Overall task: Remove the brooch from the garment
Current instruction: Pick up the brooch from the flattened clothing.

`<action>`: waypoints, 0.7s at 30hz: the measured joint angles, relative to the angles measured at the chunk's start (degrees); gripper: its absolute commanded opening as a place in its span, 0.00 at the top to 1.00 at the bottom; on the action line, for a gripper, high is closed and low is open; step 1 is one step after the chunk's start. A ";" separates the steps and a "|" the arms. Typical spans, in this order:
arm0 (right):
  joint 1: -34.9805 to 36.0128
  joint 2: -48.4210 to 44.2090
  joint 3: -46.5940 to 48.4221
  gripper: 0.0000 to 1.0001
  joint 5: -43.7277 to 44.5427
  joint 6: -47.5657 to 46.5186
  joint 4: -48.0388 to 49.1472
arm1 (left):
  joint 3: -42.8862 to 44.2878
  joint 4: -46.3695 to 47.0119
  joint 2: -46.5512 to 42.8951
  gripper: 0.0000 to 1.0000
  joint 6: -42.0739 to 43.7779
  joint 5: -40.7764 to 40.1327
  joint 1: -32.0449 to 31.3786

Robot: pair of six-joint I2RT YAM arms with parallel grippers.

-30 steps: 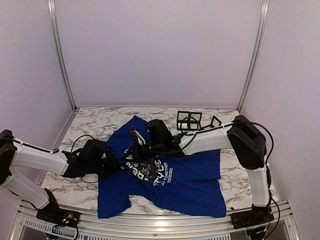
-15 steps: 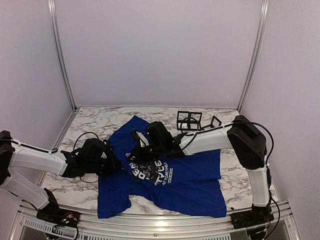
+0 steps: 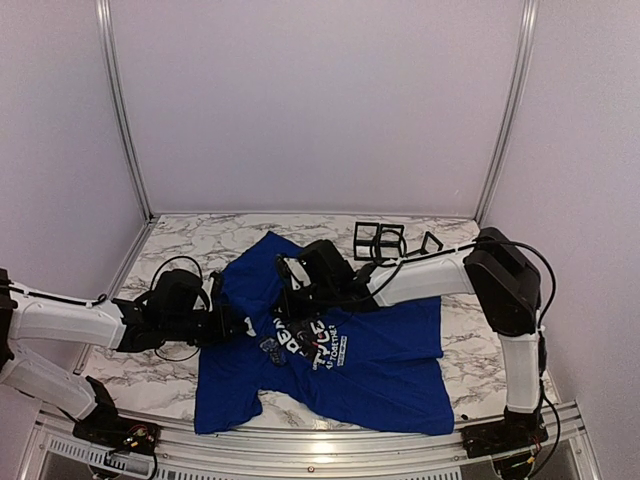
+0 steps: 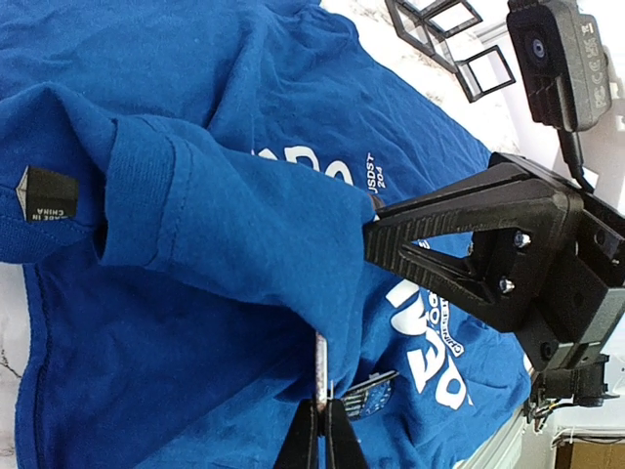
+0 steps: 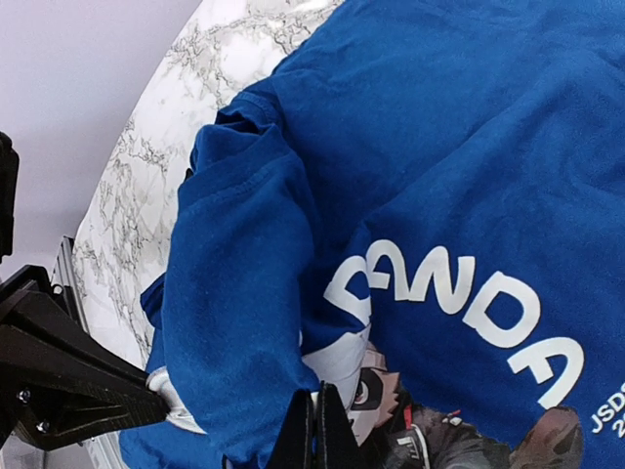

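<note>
The royal-blue T-shirt lies rumpled on the marble table, its white lettering and dark graphic partly folded under. My left gripper is shut on a thin silvery flat piece, the brooch, which runs into a fold of cloth. The brooch also shows in the right wrist view at the left fingertips. My right gripper is shut on a raised fold of the shirt just right of the left gripper. The cloth is stretched between the two grippers.
Black wire-frame cubes stand at the back right of the marble table, just behind the right forearm. Metal frame posts and walls close in the sides. A metal rail runs along the front edge.
My left arm has drawn back to the left, pulling the held fold with it. My right gripper has shifted slightly right. The shirt's lettering has bunched and shifted.
</note>
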 measured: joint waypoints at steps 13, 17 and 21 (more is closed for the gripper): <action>-0.02 -0.33 -0.04 1.00 3.56 -2.56 -2.19 | -0.02 0.48 -2.27 1.00 1.68 4.46 2.10; -0.02 -0.74 -0.04 1.00 3.19 -2.78 -2.25 | -0.92 3.04 -2.38 1.00 1.18 3.72 2.10; 0.17 -0.96 -0.04 1.00 1.14 -2.93 -2.16 | -2.75 7.21 -2.08 1.00 -0.39 2.49 2.10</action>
